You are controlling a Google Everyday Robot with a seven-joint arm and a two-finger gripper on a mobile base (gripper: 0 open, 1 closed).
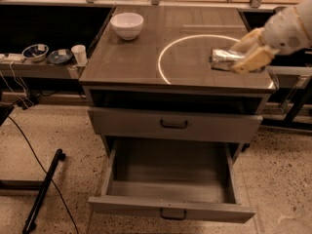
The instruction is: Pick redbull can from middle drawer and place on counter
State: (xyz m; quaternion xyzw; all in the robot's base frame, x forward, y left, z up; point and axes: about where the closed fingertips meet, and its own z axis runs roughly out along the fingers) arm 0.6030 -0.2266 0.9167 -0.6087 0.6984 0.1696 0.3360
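Note:
My gripper point(239, 55) comes in from the right and is shut on the redbull can point(223, 58), a slim shiny silver can held on its side. It hovers over the right part of the counter point(136, 57), inside the pale ring marking point(165, 57). The middle drawer point(170, 174) is pulled open below, its grey interior showing nothing inside. The drawer front above it point(174, 124) is shut.
A white bowl point(127, 25) stands at the counter's back left. A side shelf point(34, 65) on the left holds two small bowls point(35, 51) and a white cup point(78, 54). A dark pole and cable point(44, 189) lie on the floor at left.

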